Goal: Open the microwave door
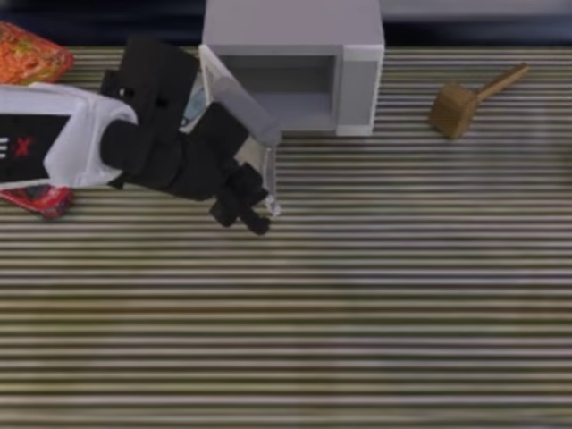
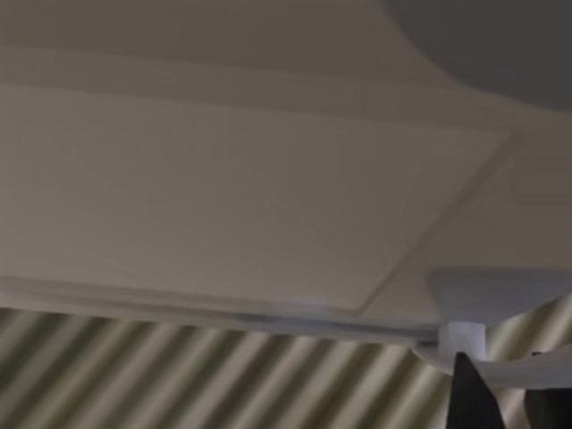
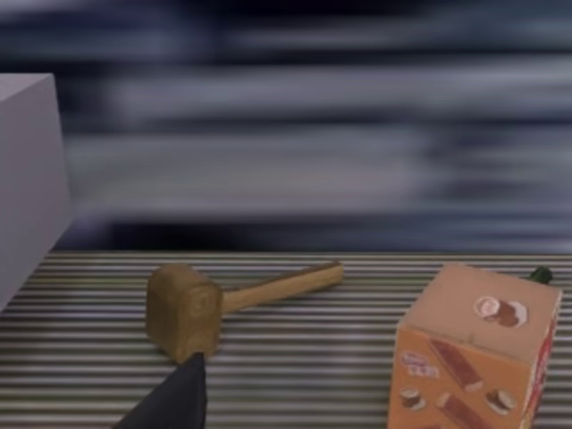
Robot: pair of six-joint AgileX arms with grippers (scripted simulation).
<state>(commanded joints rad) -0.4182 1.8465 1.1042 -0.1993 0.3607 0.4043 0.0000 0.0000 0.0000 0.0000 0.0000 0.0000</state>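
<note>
- Your left gripper [image 1: 253,208] sits at the free edge of the microwave door [image 1: 239,105], its dark fingers [image 2: 472,398] at the slim handle bar [image 2: 500,362]; they seem closed on it, though the overhead view is partly blocked by the arm.
- The door stands swung well open toward the table's left, exposing the cavity.
- The microwave [image 1: 295,63] stands at the table's far edge.
- A wooden mallet [image 1: 469,98] lies well to its right.
- Your right arm is missing from the overhead view; only one dark fingertip [image 3: 174,398] shows, so its state can't be told.

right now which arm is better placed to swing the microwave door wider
Left. The left gripper is already at the handle edge of the half-open microwave door; the right arm is out of the top view.
</note>
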